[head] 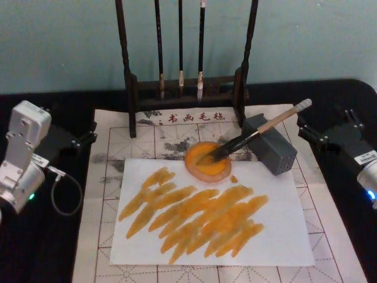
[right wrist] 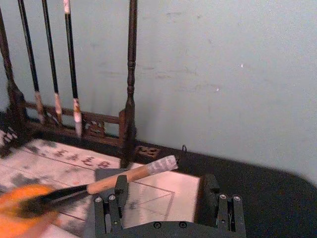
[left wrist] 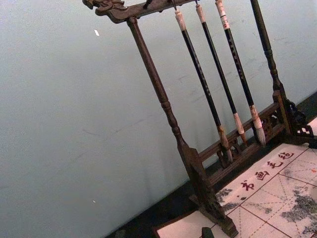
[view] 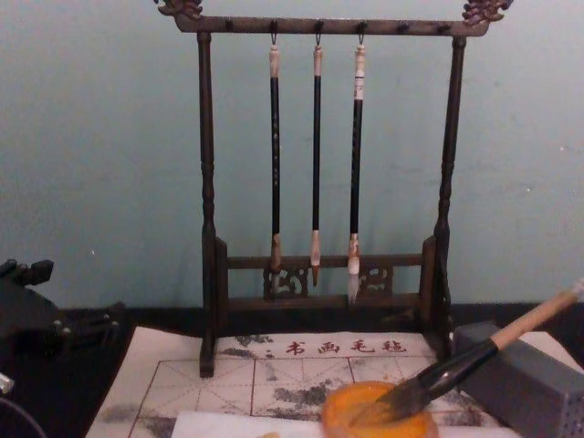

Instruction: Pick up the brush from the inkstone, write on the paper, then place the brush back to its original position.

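Tabletop [head: 53, 253] in black lay under everything. At its left edge sat the left gripper [head: 88, 135], just off the gridded mat [head: 106, 177]; it stood wide open. On the mat lay the paper [head: 283, 236], a white sheet crossed by broad slanting orange strokes. Behind it, at the mat's far edge, stood a dark wooden rack [view: 207, 228] with three slim brushes [view: 316, 155] hanging from its top bar. The inkstone [head: 207, 160], orange and round, overlapped the paper's far edge. The brush [head: 259, 132] rested with its dark bristles in the inkstone, its tan handle leaning up and to the right across the grey block [head: 277, 153], whitish cap past the block's top. Near the table's right edge the right gripper [right wrist: 163, 198] sat beside the block with its jaws wide apart and holding nothing, apart from the brush.
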Robot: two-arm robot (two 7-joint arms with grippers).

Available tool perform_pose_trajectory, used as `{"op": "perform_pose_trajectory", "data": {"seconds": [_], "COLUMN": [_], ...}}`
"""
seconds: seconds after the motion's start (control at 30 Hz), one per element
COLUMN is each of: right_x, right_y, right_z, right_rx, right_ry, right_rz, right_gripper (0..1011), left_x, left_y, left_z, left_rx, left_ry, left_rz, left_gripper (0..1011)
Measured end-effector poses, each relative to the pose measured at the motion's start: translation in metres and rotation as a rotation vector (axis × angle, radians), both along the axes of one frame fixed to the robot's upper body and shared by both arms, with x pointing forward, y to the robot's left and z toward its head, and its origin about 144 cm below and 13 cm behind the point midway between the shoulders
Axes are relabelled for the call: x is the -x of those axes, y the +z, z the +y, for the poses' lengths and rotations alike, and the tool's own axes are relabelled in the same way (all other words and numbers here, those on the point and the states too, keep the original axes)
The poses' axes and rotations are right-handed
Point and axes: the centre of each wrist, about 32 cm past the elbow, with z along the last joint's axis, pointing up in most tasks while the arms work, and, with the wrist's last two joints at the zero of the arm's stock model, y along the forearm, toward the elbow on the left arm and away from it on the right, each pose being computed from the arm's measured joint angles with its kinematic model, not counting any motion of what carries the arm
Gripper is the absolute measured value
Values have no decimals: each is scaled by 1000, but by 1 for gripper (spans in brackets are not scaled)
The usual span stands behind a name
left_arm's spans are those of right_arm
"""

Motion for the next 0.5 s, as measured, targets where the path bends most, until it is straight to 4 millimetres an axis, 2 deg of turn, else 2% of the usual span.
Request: {"op": "perform_pose_trajectory", "data": {"seconds": [0.27, 0.33, 0.5], "right_x": [2, 0, -4], "right_y": [-7, -11, -16], "right_z": [-5, -6, -8], "right_rx": [-264, -377, -520], "right_ry": [35, 49, 72], "right_rz": [86, 122, 166], "right_gripper": [1000, 1000, 1000], "left_x": [0, 0, 0], "left_y": [0, 0, 0], "left_z": [0, 0, 0], "left_rx": [0, 0, 0], "left_ry": [0, 0, 0], "left_rz": [0, 0, 0], "left_gripper": [1001, 1001, 1001]}}
